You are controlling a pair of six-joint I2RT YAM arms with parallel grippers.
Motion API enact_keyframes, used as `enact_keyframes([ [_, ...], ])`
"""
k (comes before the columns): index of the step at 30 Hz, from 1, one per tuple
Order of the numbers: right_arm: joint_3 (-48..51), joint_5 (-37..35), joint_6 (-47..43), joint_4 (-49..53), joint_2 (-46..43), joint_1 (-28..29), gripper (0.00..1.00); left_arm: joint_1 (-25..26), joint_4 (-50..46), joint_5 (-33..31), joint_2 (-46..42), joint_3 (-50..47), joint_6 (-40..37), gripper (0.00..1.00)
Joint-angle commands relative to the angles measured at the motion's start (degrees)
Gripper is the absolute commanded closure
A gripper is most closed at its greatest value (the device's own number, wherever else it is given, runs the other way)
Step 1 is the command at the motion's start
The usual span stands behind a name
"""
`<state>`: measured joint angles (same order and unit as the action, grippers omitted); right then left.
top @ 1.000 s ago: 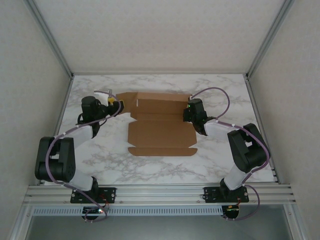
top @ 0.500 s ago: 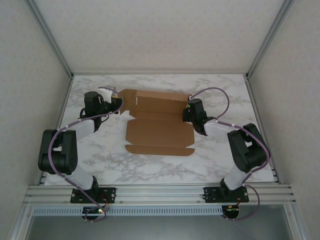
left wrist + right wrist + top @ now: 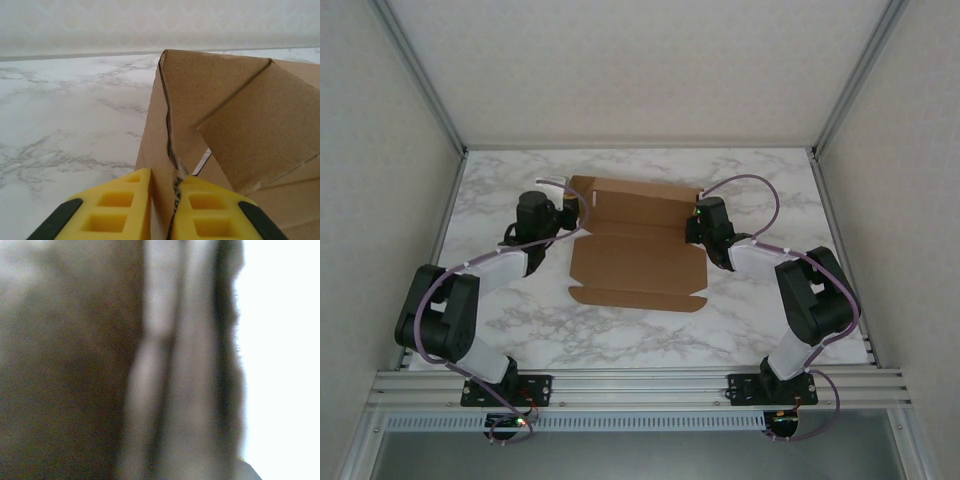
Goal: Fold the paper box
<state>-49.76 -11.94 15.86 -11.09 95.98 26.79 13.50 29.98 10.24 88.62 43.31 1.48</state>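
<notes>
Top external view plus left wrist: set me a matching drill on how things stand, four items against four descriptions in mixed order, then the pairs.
Items:
1. left gripper
2. right gripper
3. paper box
4. table

Descriptions:
A. white marbled surface
B. brown, lying between the two arms
C. pinching an upright flap on the box's left side
D. at the box's right edge

Pairs: 1-C, 2-D, 3-B, 4-A
</notes>
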Motion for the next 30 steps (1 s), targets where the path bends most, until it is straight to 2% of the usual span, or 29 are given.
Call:
enact_keyframes([
  [1,0.52,3.18,0.41,8.36,1.76,0.86,1.00,2.28,0.63,-3.89,1.54,-0.25,3.48,0.84],
  [6,0.60,1.80,-0.17,9.12,1.09,0.82,1.00,2.29,0.78,-5.16,-1.28,-2.49,5.84,0.86],
  [16,-0.09,0.10,1.07,9.51,1.77,0.89,1.00,2.41,-1.00,-8.45,-9.02,-9.75,17.07,0.85],
  [18,0.09,-0.02,0.89,9.38,1.67,0.88,1.00,2.41,-1.57,-6.30,-9.86,-10.41,19.61,0.85],
  [20,0.18,0.07,0.78,9.24,1.69,0.79,1.00,2.91,-3.73,-5.03,-11.06,-10.33,20.85,0.77],
  [25,0.62,0.43,-0.06,8.90,1.32,0.88,1.00,3.18,-9.09,-10.23,-21.30,-10.37,18.96,0.58],
  [30,1.03,1.36,-1.17,8.12,0.92,0.90,1.00,1.71,-13.38,-10.81,-28.04,-7.05,15.90,0.53],
])
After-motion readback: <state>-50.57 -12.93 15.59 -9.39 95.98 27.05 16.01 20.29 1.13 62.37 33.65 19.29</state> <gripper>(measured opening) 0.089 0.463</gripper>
